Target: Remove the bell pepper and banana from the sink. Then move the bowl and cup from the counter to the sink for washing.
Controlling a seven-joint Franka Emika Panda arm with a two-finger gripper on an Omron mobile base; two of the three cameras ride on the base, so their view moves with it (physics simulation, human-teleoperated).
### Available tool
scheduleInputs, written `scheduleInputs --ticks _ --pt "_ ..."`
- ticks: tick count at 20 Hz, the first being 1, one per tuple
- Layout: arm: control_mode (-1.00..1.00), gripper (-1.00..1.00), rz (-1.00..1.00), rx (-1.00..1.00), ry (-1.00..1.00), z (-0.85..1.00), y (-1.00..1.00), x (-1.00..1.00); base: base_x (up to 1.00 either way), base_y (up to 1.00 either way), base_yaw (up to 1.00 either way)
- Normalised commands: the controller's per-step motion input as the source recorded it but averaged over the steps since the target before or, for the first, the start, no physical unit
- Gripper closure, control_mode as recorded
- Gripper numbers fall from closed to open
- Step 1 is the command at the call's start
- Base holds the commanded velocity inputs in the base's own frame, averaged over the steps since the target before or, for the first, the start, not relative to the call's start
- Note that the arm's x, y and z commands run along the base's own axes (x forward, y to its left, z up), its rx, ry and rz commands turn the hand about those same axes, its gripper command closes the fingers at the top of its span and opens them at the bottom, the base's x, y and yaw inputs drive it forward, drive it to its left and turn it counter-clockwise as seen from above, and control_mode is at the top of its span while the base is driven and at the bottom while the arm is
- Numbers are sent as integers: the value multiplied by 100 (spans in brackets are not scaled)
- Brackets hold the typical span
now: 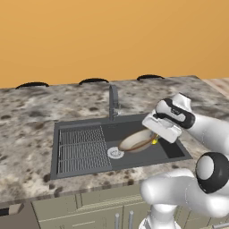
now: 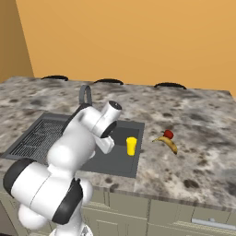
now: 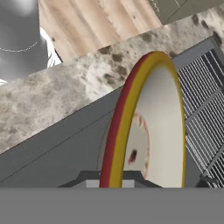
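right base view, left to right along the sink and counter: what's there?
Ribbed drainer → faucet → cup, upright in the sink → banana on the counter, with the bell pepper just behind it.

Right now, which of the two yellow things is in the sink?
The cup: it stands upright in the sink. The banana lies out on the counter to the right, beside the red pepper.
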Motion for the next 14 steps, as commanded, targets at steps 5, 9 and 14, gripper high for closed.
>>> scheduleInputs --ticks 5,9,14 --pt "-100 100 5 3 0 -21 9 23 0 0 0" --pt "-100 100 4 0 0 -22 1 19 0 0 0" --pt "-100 100 4 1 0 -22 2 16 0 0 0"
